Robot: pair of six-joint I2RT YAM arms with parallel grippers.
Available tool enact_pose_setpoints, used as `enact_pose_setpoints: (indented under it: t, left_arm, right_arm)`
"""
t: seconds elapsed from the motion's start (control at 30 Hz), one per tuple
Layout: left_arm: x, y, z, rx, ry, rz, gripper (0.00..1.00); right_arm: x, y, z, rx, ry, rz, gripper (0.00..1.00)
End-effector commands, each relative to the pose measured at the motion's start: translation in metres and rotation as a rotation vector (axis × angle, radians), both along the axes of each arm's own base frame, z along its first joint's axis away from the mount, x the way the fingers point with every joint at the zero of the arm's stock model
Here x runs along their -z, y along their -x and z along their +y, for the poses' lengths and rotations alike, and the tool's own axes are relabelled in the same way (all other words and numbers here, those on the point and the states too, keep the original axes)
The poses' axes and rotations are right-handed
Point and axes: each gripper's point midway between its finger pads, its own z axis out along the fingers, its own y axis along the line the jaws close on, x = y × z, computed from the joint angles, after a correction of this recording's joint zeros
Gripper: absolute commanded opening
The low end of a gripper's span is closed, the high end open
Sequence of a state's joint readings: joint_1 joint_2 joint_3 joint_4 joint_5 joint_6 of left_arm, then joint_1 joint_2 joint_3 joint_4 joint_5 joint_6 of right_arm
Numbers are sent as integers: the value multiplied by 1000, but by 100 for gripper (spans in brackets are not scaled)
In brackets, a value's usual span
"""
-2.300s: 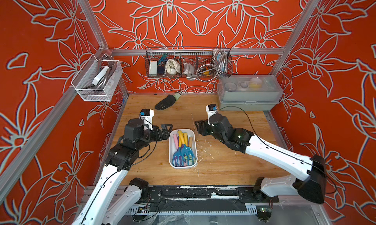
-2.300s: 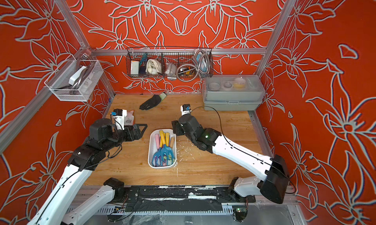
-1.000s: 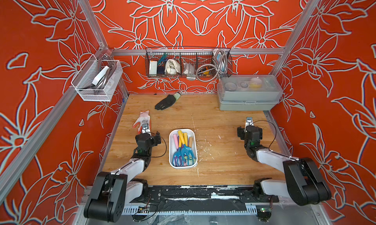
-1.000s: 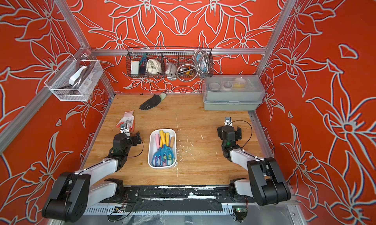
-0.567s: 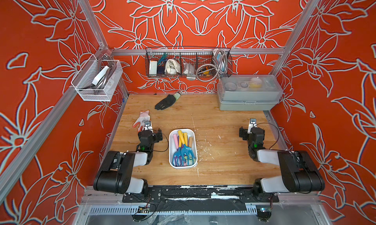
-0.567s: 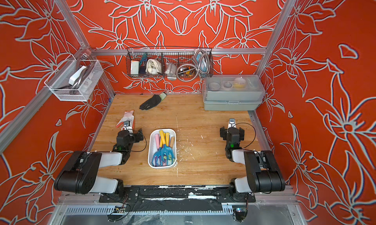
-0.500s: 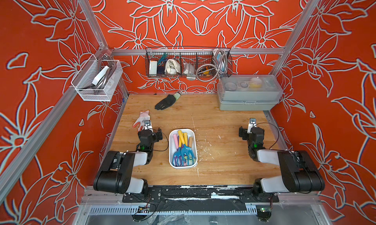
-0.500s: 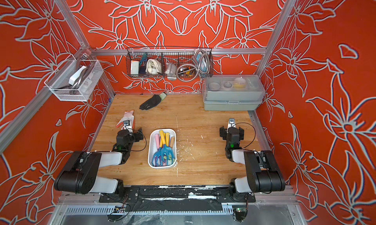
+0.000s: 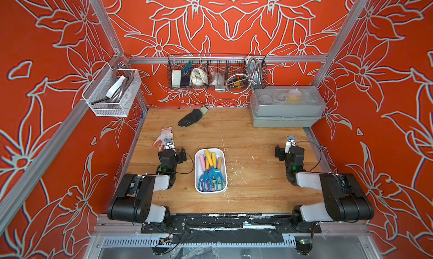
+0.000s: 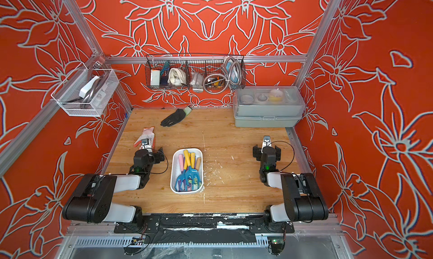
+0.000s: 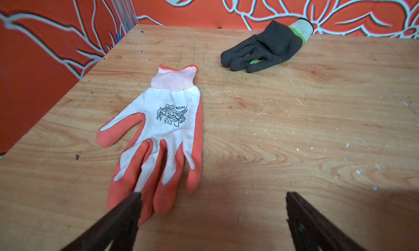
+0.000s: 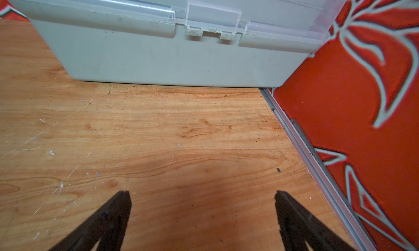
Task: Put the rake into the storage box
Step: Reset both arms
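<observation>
Lying in rounded white plastic storage box (image 9: 196, 173): blue pronged rake (image 9: 213, 175) | left jaws spread | right jaws spread

My wooden bench (image 9: 253, 194) carries the white storage box (image 9: 210, 192) at centre, a black glove (image 9: 189, 117) upper middle, an orange-white glove (image 9: 164, 136) at left, and a grey case (image 9: 283, 119) upper right.

bare wooden tabletop (image 9: 248, 138) between storage box (image 9: 196, 190) and grey case (image 9: 284, 119)
</observation>
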State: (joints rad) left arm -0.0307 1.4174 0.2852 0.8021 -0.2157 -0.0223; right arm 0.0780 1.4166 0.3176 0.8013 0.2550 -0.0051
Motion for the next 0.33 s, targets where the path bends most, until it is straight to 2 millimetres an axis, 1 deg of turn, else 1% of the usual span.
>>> enact_pose_setpoints:
  t: [0.0, 0.3]
  left_arm:
    - [-6, -3, 1, -4, 6, -19, 100]
    - [-7, -4, 1, -4, 6, -21, 100]
  right_arm:
    - [-2, 0, 0, 1, -17, -19, 100]
    - [-2, -1, 1, -1, -18, -13, 100]
